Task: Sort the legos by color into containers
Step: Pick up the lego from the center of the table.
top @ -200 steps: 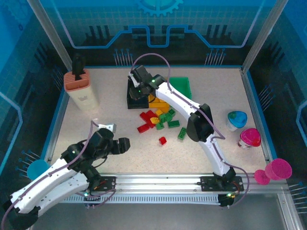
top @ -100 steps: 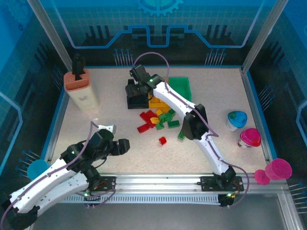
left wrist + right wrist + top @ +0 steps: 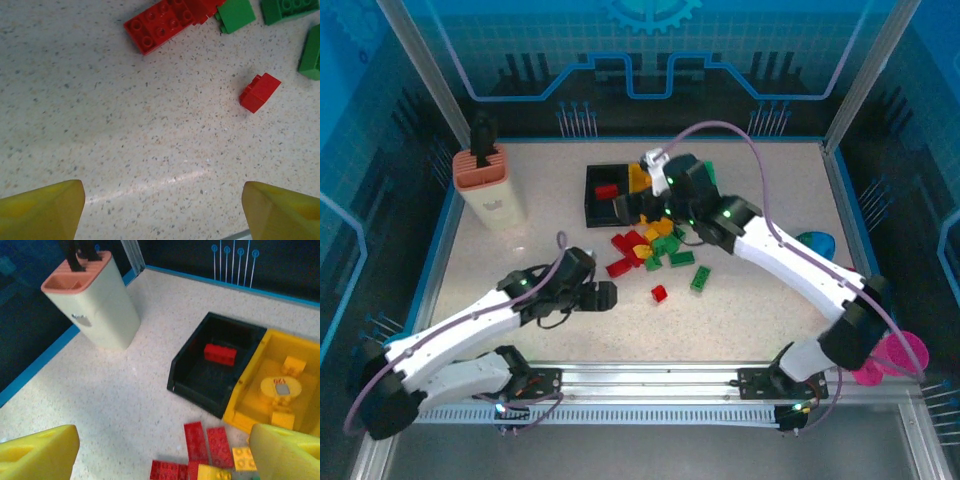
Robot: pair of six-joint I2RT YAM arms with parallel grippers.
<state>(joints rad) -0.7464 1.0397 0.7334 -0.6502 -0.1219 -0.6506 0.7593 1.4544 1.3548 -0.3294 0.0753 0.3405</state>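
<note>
On the tabletop (image 3: pixel 770 170), the loose legos (image 3: pixel 650 250) lie in a cluster at centre, just in front of the containers. The black bin (image 3: pixel 590 215) stands at rear centre and holds one long red brick (image 3: pixel 220 354). The yellow-orange bin (image 3: pixel 247 390) sits against its right side and holds several yellow pieces (image 3: pixel 294 365). The green bin (image 3: pixel 708 172) stands further right, largely hidden by the right arm.

Right end effector (image 3: pixel 162 447): fingers spread wide, nothing between them. It hangs above the rear-left edge of the cluster, near the front of the black bin. Flat red bricks (image 3: pixel 207 440) lie below it.

Left end effector (image 3: pixel 162 200): fingers spread wide, nothing between them. It hangs over bare tabletop at the front-left of the cluster. A small red cube (image 3: pixel 260 92) lies alone, apart from the cluster, ahead of this end effector and to its right. A long red piece (image 3: pixel 160 25) lies at the cluster's near-left edge, touching other red pieces. A green brick (image 3: pixel 701 278) lies near the cube, on its right, not touching it.

Other items: a salmon-and-cream holder (image 3: pixel 490 190) with a black tool stands upright at left rear. A blue cup (image 3: pixel 817 241) sits at right, partly hidden behind the right arm.
</note>
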